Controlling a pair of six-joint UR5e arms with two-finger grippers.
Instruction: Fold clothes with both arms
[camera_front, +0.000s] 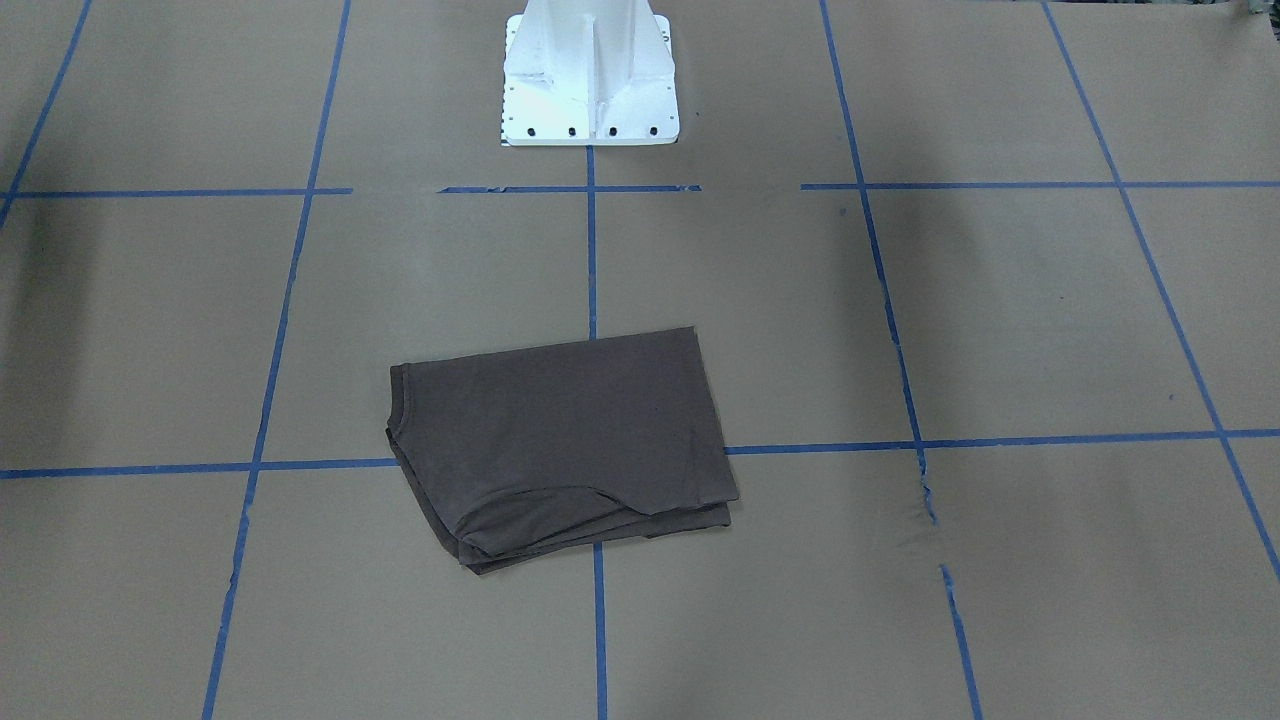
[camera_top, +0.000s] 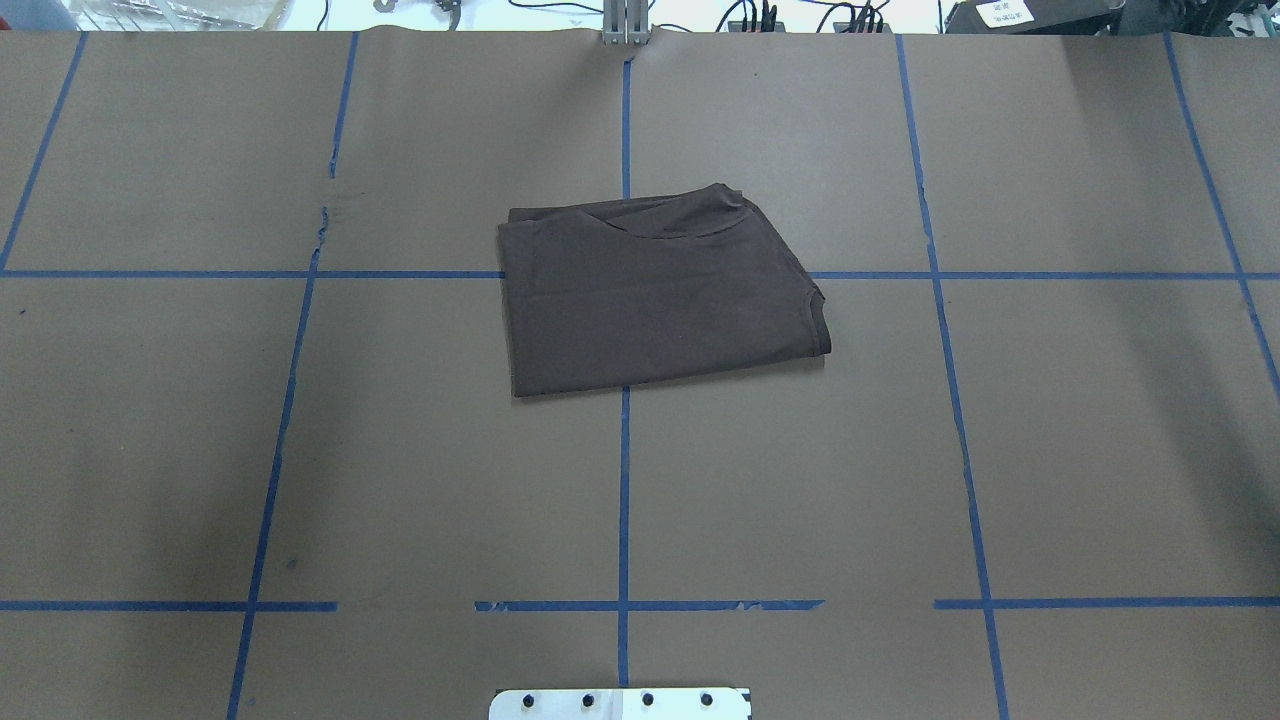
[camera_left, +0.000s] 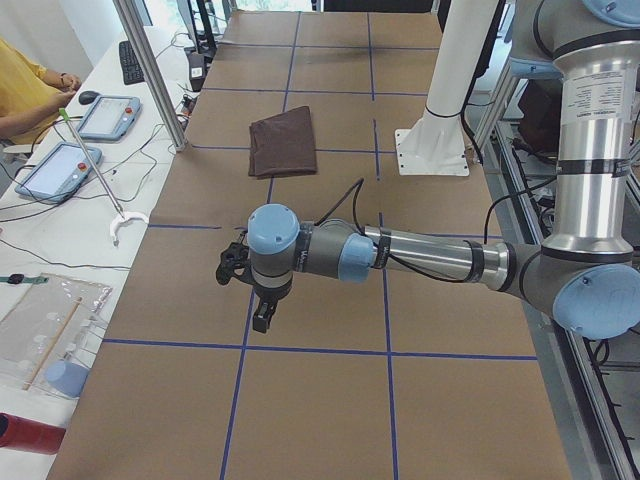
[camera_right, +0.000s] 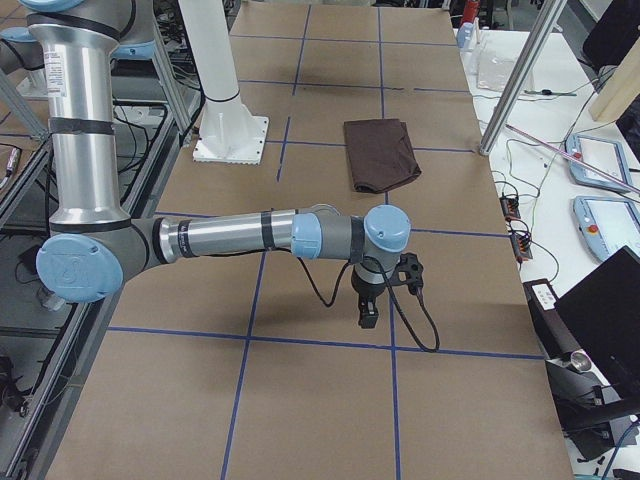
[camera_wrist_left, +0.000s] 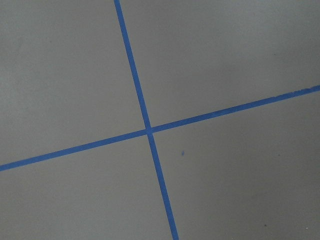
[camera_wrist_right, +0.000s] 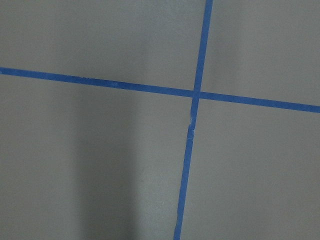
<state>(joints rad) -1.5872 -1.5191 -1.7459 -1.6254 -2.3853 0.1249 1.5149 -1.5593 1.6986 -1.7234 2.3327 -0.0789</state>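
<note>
The dark brown-grey t-shirt (camera_front: 560, 440) lies folded into a compact rectangle near the table's middle, also in the overhead view (camera_top: 650, 300) and both side views (camera_left: 283, 142) (camera_right: 380, 153). No gripper touches it. The left arm's gripper (camera_left: 262, 318) hangs over bare table far from the shirt, pointing down. The right arm's gripper (camera_right: 367, 312) hangs likewise at the other end. Both show only in the side views, so I cannot tell whether they are open or shut. Both wrist views show only brown paper and blue tape lines.
The white base pedestal (camera_front: 590, 80) stands at the robot's side of the table. Blue tape (camera_top: 624, 500) grids the brown paper. Metal posts (camera_left: 150, 70) (camera_right: 520, 75) stand at the far edge. An operator in yellow (camera_left: 25, 90) and teach pendants (camera_left: 110, 115) are beside the table.
</note>
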